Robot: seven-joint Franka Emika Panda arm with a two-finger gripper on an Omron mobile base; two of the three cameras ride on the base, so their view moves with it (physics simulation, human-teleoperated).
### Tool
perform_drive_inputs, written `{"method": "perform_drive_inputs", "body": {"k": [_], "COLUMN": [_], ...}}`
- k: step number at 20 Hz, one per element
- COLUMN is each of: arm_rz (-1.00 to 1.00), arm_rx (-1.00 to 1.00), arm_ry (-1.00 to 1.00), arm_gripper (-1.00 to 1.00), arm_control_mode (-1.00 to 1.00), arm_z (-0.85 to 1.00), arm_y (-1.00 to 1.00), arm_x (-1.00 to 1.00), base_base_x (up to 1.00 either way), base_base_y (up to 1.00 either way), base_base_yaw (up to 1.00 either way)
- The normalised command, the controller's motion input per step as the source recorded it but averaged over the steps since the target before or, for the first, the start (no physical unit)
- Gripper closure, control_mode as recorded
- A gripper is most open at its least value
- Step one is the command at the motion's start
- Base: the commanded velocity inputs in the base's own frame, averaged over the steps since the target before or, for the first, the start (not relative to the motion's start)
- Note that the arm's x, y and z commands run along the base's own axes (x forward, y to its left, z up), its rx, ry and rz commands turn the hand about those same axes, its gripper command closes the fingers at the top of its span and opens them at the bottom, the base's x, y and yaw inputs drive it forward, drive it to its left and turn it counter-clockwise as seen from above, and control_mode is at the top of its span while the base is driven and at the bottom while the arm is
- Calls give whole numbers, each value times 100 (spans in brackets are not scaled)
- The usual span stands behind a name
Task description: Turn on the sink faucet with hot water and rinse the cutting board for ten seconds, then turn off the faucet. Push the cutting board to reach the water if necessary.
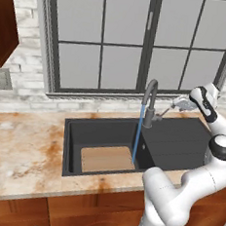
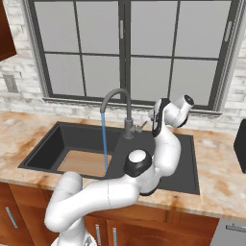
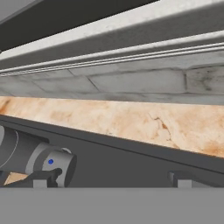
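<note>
Beside faucet lever, gripper [image 1: 177,102] hovers with jaws wide, holding nothing. Lever handle [image 1: 165,111] juts from sink faucet [image 1: 150,105] base toward gripper, just left of and below fingertips. Water [image 1: 138,135] falls into sink [image 1: 79,126], landing at right edge of cutting board [image 1: 106,158] on basin floor. Judgement: shutoff means short reach leftward to lever.

A marbled orange-tan stone counter [image 1: 23,150] runs along the brick wall under the window. Set into it is the dark sink [image 1: 180,141], basin on the left, flat drainboard on the right. A dark object [image 2: 240,144] stands on the counter's far right.
</note>
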Motion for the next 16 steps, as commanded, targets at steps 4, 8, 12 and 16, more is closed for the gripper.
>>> {"method": "perform_drive_inputs", "body": {"k": [4,8,12,16], "arm_rz": [0,0,0,0], "arm_rx": [0,0,0,0], "arm_ry": [0,0,0,0], "arm_gripper": [-100,-100,-100,-100], "arm_control_mode": [-100,-100,-100,-100], "arm_z": [0,0,0,0], "arm_y": [0,0,0,0], "arm_x": [0,0,0,0], "base_base_x": [0,0,0,0], "base_base_y": [0,0,0,0], "base_base_yaw": [0,0,0,0]}}
